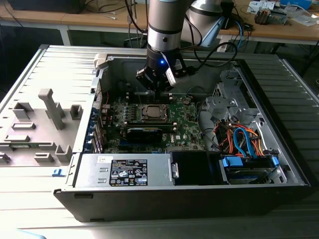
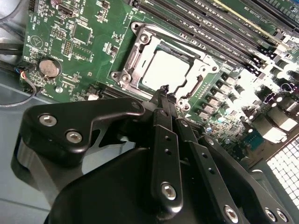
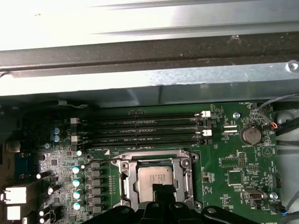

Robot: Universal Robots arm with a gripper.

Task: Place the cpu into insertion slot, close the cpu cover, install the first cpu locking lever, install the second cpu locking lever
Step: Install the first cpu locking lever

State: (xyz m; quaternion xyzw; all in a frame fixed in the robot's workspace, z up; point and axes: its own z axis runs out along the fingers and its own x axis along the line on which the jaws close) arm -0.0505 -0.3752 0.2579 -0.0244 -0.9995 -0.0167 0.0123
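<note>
The cpu lies flat in the insertion slot on the green board, its silver-grey top showing in both wrist views. The cpu cover lies down around it as a silvery frame. A thin wire lever runs along one side of the socket. My gripper hangs just above the socket's far edge in the exterior view. Its black fingers are pressed together with nothing between them, and their tips hover over the cpu's edge.
Long black memory slots and a coin battery flank the socket. The case wall rises close behind. A power supply, coloured cables and a drive bay fill the case's near and right side. A grey fixture tray sits outside on the exterior view's left.
</note>
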